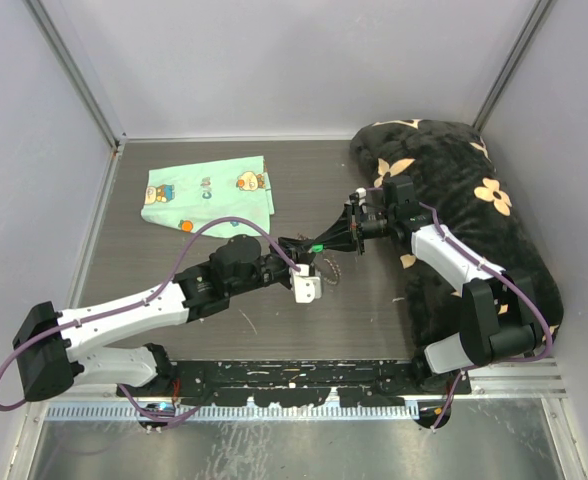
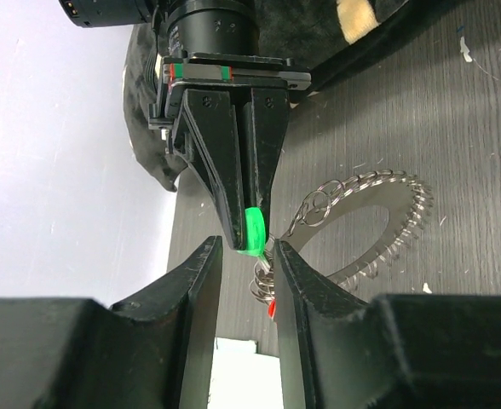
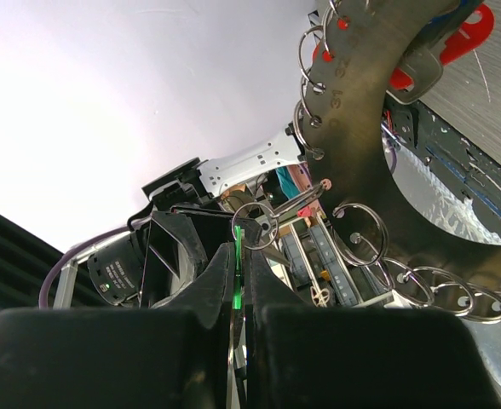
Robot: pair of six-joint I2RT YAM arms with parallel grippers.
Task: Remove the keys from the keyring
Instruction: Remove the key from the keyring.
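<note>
The keyring hangs in the air above the dark table at the centre, a flat silver loop fringed with small split rings. My right gripper reaches in from the right and is shut on a green-headed key, seen edge-on between its fingers. That key hangs on a small ring by the keyring's band. My left gripper faces it with fingers apart, the green key's tip and a cluster of small rings between them, close to the right finger. A red-headed key hangs further round the loop.
A mint-green cartoon-print cloth lies at the back left. A black cushion with cream flowers fills the right side under the right arm. Grey walls close in the table on three sides.
</note>
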